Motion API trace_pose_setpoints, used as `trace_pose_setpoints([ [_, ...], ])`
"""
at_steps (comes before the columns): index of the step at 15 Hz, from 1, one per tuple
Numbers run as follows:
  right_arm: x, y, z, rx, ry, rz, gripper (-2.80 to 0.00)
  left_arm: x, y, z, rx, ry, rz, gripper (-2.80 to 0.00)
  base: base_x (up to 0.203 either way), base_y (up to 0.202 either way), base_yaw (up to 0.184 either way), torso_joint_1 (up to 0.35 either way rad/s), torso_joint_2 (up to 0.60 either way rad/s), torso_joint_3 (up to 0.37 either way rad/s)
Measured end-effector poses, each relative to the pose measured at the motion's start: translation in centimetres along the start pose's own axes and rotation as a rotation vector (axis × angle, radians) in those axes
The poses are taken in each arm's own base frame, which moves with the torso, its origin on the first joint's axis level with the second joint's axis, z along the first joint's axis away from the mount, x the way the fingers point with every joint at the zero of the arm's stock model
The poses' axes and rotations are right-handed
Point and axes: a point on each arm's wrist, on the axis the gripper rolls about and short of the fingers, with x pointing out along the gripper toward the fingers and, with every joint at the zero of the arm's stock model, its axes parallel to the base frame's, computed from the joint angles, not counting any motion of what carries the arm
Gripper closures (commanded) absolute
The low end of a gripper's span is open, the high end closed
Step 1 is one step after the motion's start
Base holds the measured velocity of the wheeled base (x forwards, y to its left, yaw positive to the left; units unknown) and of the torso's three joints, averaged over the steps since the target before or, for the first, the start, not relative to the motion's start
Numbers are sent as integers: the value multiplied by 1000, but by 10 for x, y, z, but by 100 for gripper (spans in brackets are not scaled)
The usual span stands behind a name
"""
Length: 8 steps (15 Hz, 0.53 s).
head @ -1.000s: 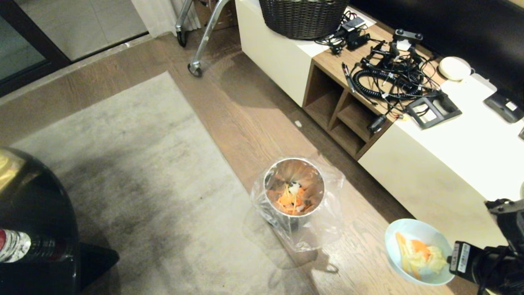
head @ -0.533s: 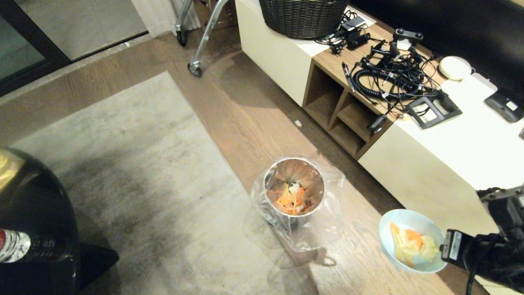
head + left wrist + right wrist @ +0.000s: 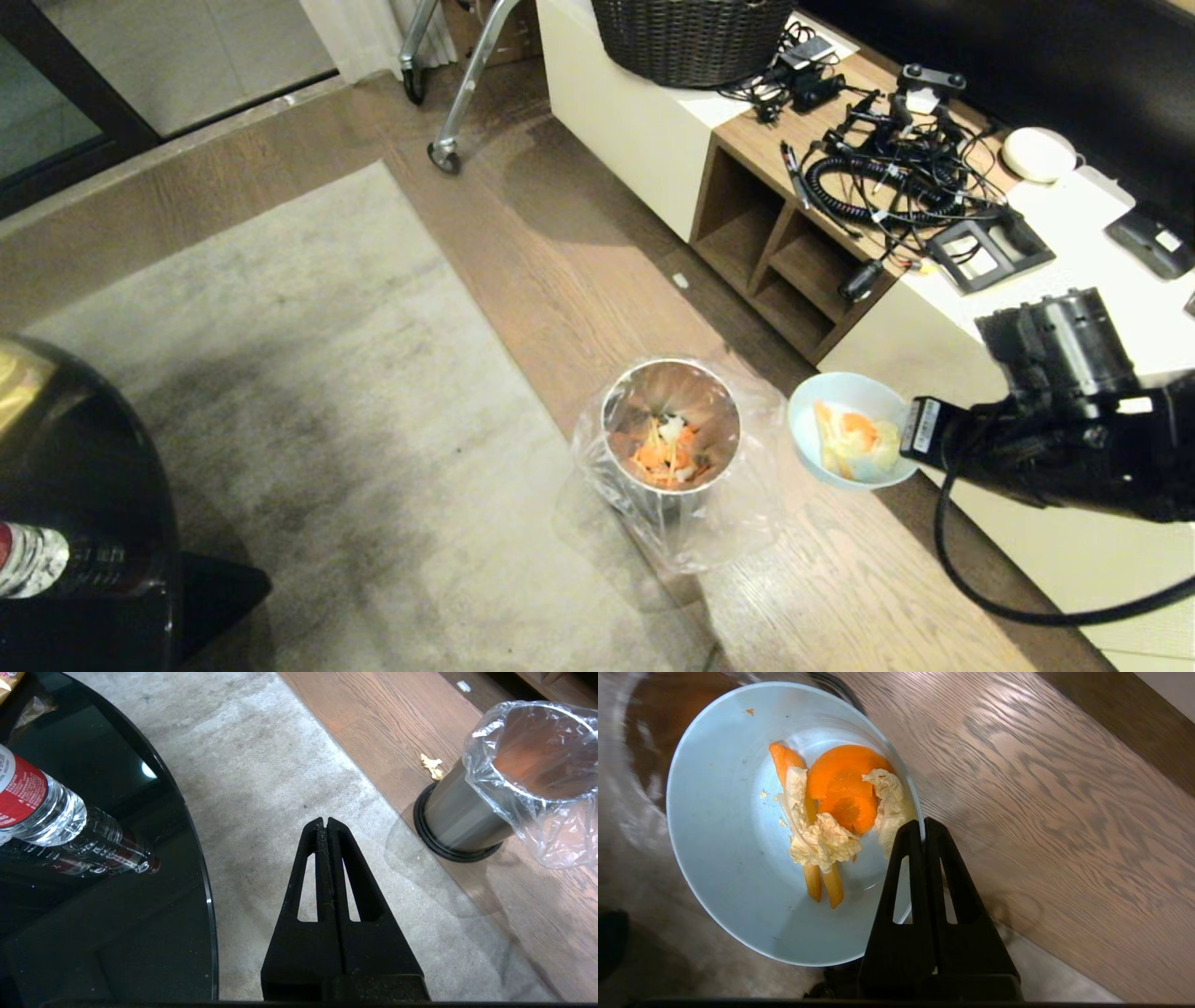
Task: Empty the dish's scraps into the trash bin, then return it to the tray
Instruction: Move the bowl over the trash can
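Clamped on the near rim of the dish [image 3: 845,425] by the right gripper [image 3: 910,431], fingers [image 3: 920,858] pressed together over the rim's edge, one inside the bowl and one outside. Held in the air just right of the trash bin [image 3: 670,437], its rim close to the bin's crinkled plastic bag [image 3: 747,523] without clearly touching it, above the wooden floor [image 3: 840,597]. Tilted slightly, open side facing up and toward the camera on the head. Inside, the scraps [image 3: 836,816]: orange carrot slices and strips with pale, wrinkled whitish pieces, heaped on the side nearest the fingers, almost against the inner one. More orange and white scraps already at the bottom of the metal bin. Parked low on the other side, the left gripper [image 3: 325,823], fingers shut on nothing, over the grey rug [image 3: 261,765] beside a dark glass table [image 3: 117,905] carrying a plastic bottle [image 3: 32,807]. Behind, a low white cabinet [image 3: 1074,317] strewn with cables and a wicker basket [image 3: 691,37].
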Motion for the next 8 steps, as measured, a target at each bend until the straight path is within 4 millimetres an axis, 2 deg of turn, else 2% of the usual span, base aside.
trace_pose_setpoints([
  [8, 31, 46, -2, -81, -104, 140, 0, 0, 0, 0, 0, 0, 0, 0, 0, 0, 0, 0, 0, 0],
])
